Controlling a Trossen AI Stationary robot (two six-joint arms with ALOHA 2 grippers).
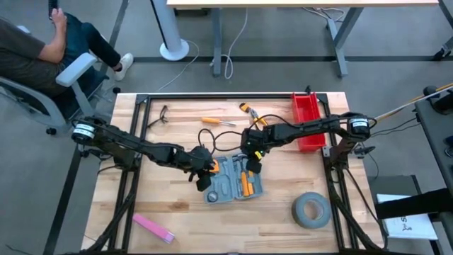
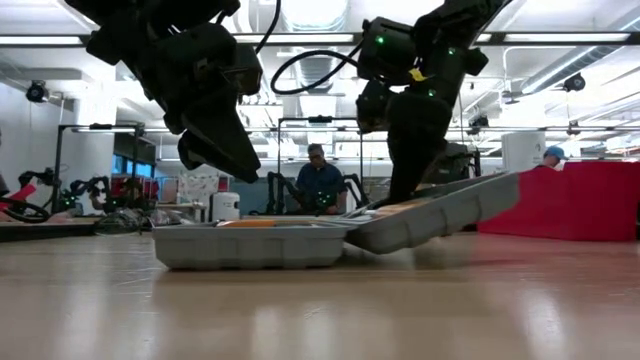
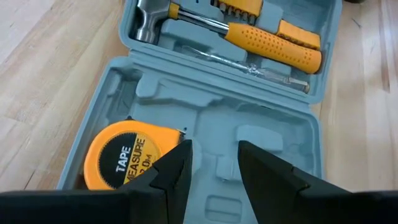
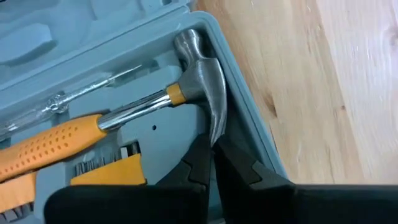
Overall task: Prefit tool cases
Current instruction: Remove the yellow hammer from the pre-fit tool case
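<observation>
The surface (image 1: pixel 177 212) carries my blue-grey tool case (image 1: pixel 230 185) lying open near its middle, between my two arms, its two halves side by side so that the long axis of the whole spread runs across from my left arm's side to my right arm's side. In the low view the half toward my left lies flat on the wood while the other half is tilted up off it, its outer edge raised. My left end effector (image 3: pixel 212 165) hangs just above the flat half, fingers parted with a clear gap and nothing between them; below and just beside it sits the yellow tape measure (image 3: pixel 127 158) in its recess, with bare moulded recesses straight under my fingertips. My right end effector (image 4: pixel 213 163) is down at the tilted half, its fingers closed together with no gap, their tips against the steel head of the hammer (image 4: pixel 202 74), whose orange handle runs away along that half's length beside a clear-handled screwdriver (image 4: pixel 81 93); I judge it is pressing the hammer home, not holding it. Since the left is nearer the flat half and the right already rests in the raised one, I judge that the coming move stays within the raised half: the hammer would shift there, its handle going toward the hinge, while the case stays open
</observation>
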